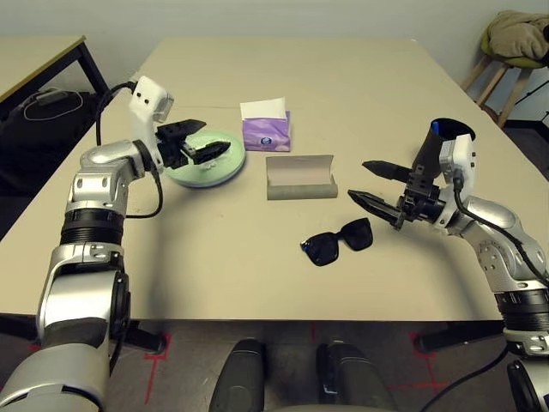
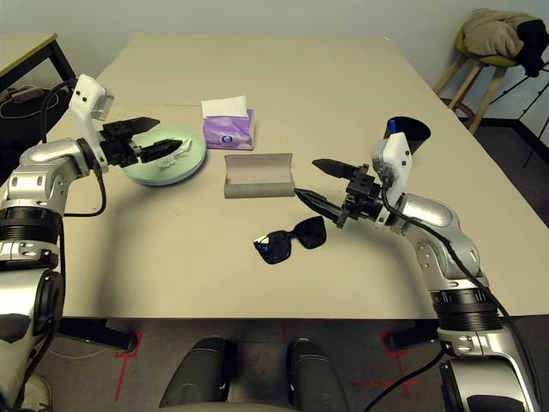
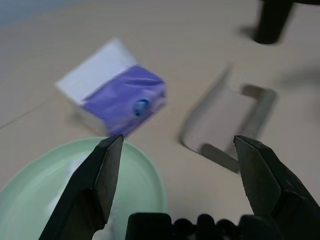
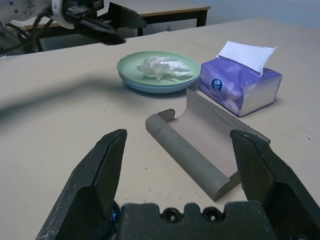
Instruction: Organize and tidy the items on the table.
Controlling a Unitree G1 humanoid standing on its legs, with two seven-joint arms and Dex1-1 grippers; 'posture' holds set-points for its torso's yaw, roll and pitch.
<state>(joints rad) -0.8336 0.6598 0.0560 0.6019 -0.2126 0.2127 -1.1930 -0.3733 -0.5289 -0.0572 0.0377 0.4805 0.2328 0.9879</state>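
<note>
The matte beige tabletop (image 1: 360, 94) is carrying a round light green plate (image 4: 131, 62), and the right wrist view is showing it stacked on a light blue plate (image 4: 150, 88) whose rim peeks out underneath, something the head views are not making clear. A crumpled white tissue (image 4: 161, 66) is sitting on top, soft and wrinkled. The left end effector (image 1: 199, 142) is hovering right over that plate, black fingers spread apart with nothing between them. Just beside the plates, the glossy purple tissue box (image 1: 266, 130) is standing with a white sheet poking up. In front of it the grey oblong glasses case (image 1: 300, 178) is lying open, a curved trough with its lid upright. The right end effector (image 1: 378, 185) is pointing level toward the case from the side, fingers wide apart and empty. The black sunglasses (image 1: 337, 242) are lying near the front edge, just below and inward of it. A black cup (image 1: 452, 130) with a blue-capped pen (image 2: 391, 127) is standing behind the right wrist.
</note>
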